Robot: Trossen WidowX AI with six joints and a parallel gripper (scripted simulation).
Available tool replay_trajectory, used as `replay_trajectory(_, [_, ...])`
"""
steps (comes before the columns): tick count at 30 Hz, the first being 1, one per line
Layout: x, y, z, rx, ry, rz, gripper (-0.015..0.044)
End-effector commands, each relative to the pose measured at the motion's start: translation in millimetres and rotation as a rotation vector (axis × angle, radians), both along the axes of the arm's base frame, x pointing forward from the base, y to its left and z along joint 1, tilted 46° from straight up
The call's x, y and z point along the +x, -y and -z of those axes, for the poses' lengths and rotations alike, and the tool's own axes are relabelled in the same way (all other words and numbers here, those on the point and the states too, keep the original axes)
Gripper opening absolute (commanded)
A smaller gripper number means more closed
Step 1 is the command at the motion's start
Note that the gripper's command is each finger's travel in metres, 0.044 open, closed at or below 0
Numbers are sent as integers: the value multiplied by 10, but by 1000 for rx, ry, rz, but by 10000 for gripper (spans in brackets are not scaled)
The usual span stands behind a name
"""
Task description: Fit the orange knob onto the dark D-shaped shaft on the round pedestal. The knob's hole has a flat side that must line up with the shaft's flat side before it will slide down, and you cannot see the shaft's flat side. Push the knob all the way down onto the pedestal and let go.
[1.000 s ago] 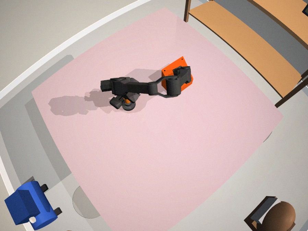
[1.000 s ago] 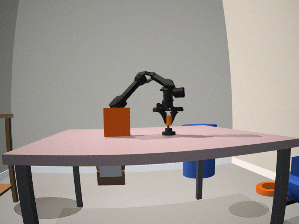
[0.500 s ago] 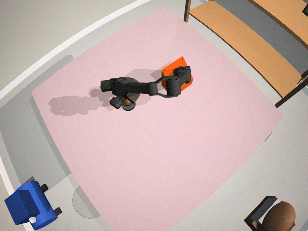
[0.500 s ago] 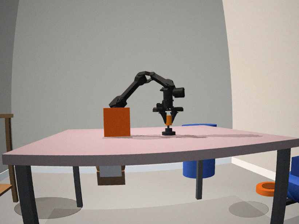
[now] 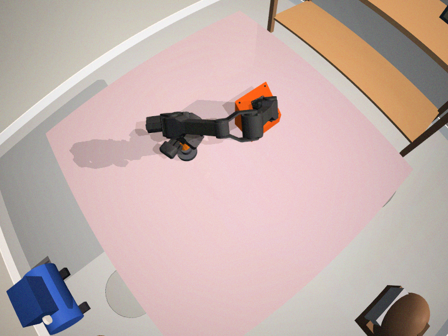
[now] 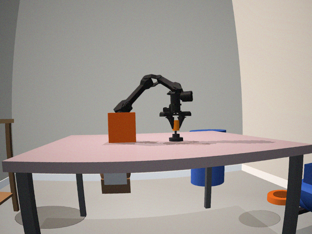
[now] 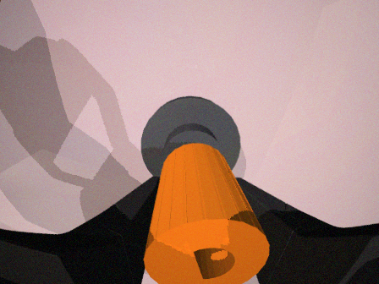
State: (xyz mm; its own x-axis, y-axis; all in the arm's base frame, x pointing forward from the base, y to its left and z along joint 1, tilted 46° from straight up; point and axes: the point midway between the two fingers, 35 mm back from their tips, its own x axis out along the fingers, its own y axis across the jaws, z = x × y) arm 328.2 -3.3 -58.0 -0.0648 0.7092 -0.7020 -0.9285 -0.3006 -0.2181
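Note:
My gripper [image 6: 176, 125] [image 7: 196, 184] is shut on the orange knob [image 5: 184, 146] [image 6: 176, 124] [image 7: 198, 201]. It holds the knob upright, straight above the round dark pedestal [image 5: 187, 154] [image 6: 175, 139] [image 7: 164, 124]. In the side view the dark shaft [image 6: 174, 133] shows in a small gap between the knob's lower end and the pedestal. In the wrist view the D-shaped hole [image 7: 215, 262] shows in the knob's near end face, and the knob hides the shaft.
The arm's orange base block [image 5: 249, 102] [image 6: 121, 127] stands on the pink table [image 5: 235, 202] [image 6: 153, 151], to the pedestal's side. Wooden benches [image 5: 354, 68] lie beyond the table's far edge. Blue objects [image 5: 39, 300] [image 6: 207, 174] stand on the floor.

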Motion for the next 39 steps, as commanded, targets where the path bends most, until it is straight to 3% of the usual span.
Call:
replay_trajectory(1, [2, 3, -16, 6, 72, -71, 0])
replay_trajectory(39, [2, -23, 17, 11, 130, -128, 0])
